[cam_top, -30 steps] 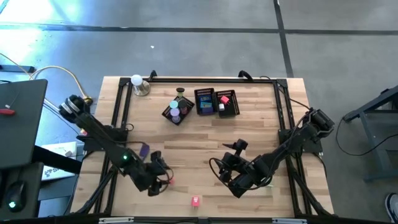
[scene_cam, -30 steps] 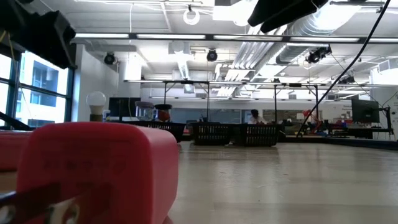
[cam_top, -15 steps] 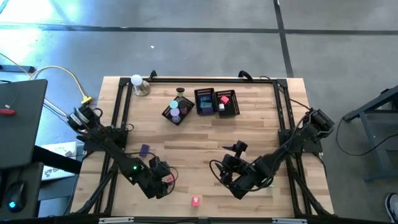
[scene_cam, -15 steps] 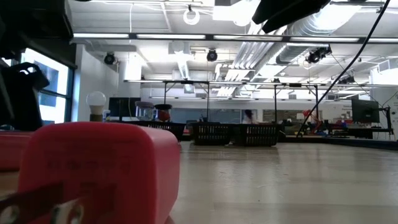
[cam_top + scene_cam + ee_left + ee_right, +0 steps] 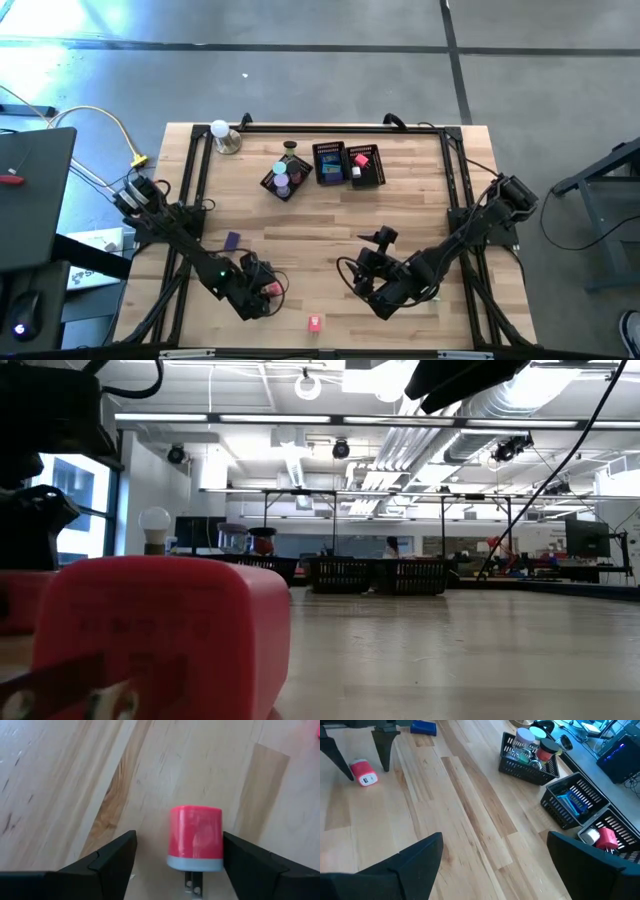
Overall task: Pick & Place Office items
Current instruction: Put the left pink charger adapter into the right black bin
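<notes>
The left gripper (image 5: 177, 865) straddles a red plug (image 5: 195, 838), fingers apart. Beyond it lie a blue block (image 5: 232, 240) and three baskets (image 5: 330, 163); another plug lies nearer the front edge. The right gripper (image 5: 492, 865) waits open.

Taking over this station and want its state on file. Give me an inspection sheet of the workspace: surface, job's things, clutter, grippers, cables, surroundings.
Surface: light wooden table, black frame rails.
Job's things: red plug-in charger block lies between the left gripper's fingers; second pink-red block at the near edge; blue flat piece loose; others in three black mesh baskets.
Clutter: white ball on metal base at the far left corner.
Grippers: left gripper open, straddling the charger; right gripper open, empty.
Cables: yellow-tipped cable left of the table.
Surroundings: grey floor, open hall behind.
</notes>
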`<state>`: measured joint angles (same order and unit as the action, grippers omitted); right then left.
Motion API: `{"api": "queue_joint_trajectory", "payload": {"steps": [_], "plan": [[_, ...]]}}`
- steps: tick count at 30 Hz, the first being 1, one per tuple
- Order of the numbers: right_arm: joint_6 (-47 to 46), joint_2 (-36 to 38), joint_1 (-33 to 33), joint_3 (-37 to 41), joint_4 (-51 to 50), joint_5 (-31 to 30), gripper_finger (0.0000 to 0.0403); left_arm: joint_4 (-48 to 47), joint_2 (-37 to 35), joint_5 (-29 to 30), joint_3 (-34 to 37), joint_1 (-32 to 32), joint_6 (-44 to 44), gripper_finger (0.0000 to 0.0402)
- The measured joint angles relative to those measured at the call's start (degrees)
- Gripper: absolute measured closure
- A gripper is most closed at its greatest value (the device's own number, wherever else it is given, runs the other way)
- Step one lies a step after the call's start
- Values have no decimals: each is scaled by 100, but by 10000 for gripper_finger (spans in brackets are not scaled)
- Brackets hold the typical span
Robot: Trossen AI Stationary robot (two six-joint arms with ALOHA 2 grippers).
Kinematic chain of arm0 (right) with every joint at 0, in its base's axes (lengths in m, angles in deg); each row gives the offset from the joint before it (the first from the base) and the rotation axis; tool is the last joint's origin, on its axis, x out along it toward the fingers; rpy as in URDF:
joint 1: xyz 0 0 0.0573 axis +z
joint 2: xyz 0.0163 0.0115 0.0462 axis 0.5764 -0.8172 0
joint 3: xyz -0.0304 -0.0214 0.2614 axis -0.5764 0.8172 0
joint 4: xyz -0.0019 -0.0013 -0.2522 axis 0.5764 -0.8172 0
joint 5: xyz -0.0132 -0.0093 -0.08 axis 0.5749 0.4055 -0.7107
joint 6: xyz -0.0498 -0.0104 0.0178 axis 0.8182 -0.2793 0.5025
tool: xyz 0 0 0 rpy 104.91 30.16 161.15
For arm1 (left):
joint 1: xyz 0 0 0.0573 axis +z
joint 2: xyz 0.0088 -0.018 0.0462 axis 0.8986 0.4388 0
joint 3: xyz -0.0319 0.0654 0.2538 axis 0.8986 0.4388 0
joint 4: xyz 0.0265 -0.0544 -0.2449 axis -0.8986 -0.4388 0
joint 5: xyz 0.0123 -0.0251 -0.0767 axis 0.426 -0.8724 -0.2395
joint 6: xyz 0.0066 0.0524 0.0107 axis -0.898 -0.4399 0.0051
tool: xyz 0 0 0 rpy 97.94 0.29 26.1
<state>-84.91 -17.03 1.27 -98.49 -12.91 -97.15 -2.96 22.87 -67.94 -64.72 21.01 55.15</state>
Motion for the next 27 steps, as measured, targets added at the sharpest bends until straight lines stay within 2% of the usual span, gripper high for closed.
{"api": "queue_joint_trajectory", "payload": {"steps": [4,12,17,22,27], "plan": [[-5,0,0,0,0,0,56,-40,-8,-17,8,4,-68,168],[-21,0,0,0,9,5,56,14,-12,-64,11,9,-74,277],[-22,0,0,2,342,115,56,28,-261,-211,0,51,-292,276],[314,0,0,2,723,176,56,207,-826,37,-249,173,-1174,276],[848,0,-10,7,1607,542,56,1697,-1420,371,-321,206,-2594,276]]}}
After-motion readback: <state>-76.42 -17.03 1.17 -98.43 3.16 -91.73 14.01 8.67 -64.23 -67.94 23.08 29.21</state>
